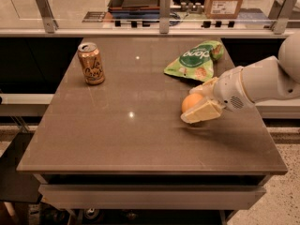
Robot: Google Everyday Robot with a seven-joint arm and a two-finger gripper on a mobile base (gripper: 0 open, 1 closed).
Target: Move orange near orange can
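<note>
Gripper closing around the orange fruit at the right of the tabletop, orange can far off to the left.

Nearest me, the brown, smooth tabletop (131,144) lies bare along its front edge. A little further in on the right, the cream two-finger gripper (192,107) reaches in from the white arm (262,81), with one finger in front of the smooth, round orange fruit (191,101) and the other behind it, so it straddles the fruit low at the tabletop. Beyond that, just behind the gripper, a crumpled green snack bag (193,60) lies flat. The slim orange-gold metal can (91,63) stands upright at the far left, well apart from the fruit. Past the tabletop, a brown cardboard box (224,1) sits on the back counter.
</note>
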